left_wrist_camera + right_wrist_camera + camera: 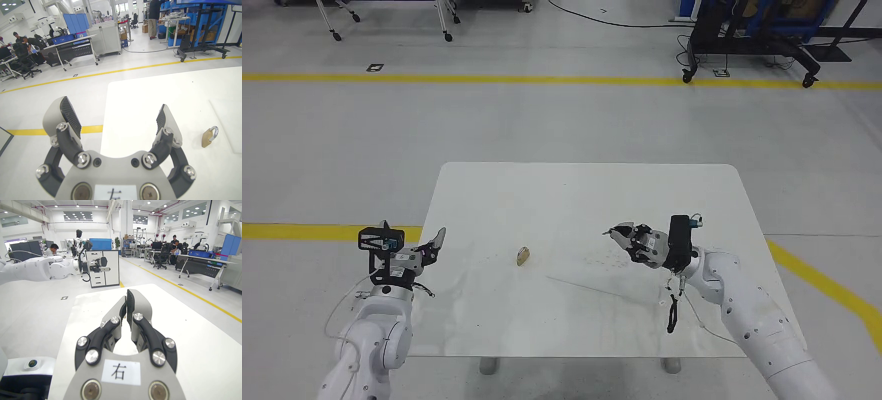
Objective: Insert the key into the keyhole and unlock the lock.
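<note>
On the white table [592, 200] in the top view, a small brass padlock [523, 256] lies on its side, left of the middle and roughly halfway between the far and near edges. The left gripper [432, 243] hangs at the table's left edge, well apart from the padlock. The right gripper [618, 234] hangs over the right half, pointing toward the padlock with bare table between them. In the left wrist view, the left gripper [115, 111] is spread wide and holds nothing, its ribbed pads [70, 115] facing each other across a broad gap. Past them the padlock [208, 138] rests flat on the table [151, 94], with its silver shackle [214, 132] at the end farther from this gripper. In the right wrist view, the right gripper [127, 303] has its pads pressed together above the table [179, 323]. The thin key is pinched between them. The task looks to be at its opening step: neither arm touches the padlock, and its keyhole is too small to make out. The next move probably calls for the empty left gripper to close on the padlock's body. It would need to steady the padlock with the keyhole end facing the right arm, so that a key can be lined up squarely.
</note>
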